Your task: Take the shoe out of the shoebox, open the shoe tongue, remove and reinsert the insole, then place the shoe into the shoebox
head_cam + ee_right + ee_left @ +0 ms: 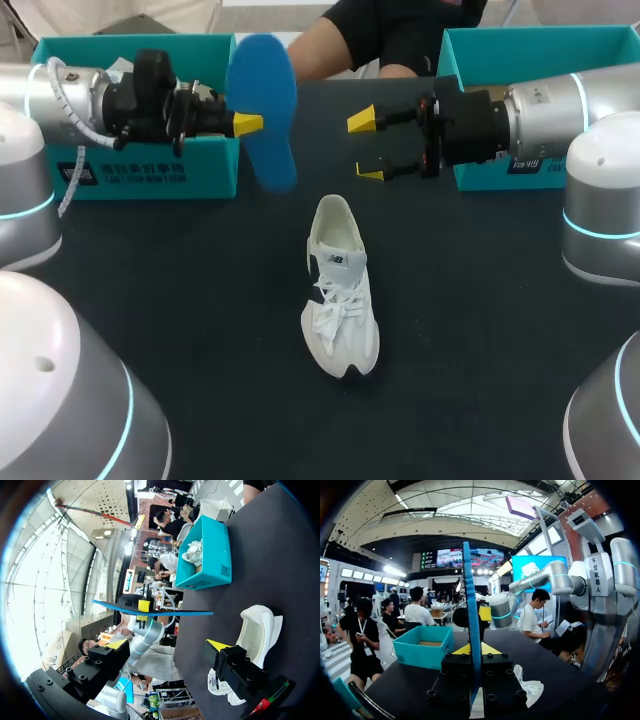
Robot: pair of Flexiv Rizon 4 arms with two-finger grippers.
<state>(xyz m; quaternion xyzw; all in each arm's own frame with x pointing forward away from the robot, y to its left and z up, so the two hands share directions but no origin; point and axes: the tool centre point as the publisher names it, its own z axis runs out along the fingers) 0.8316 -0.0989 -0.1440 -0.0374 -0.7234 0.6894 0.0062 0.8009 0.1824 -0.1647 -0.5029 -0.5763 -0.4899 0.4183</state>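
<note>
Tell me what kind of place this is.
Probably a robot demonstration bench set up for shoe handling: a dark table with teal shoeboxes at its far side, a white shoe lying in the middle, and the left gripper holding up a blue insole.

Left arm (70, 95) holds jaws clamped; right arm (560, 105) holds jaws wide apart.

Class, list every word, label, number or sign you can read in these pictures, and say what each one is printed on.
No text here is clear enough to quote.
Left shoebox: two lines of white print on its front wall, too small and blurred to read.
Right shoebox: a patch of white print on its front wall, partly covered, unreadable.
Shoe: a small dark mark on its side, too small to read.
</note>
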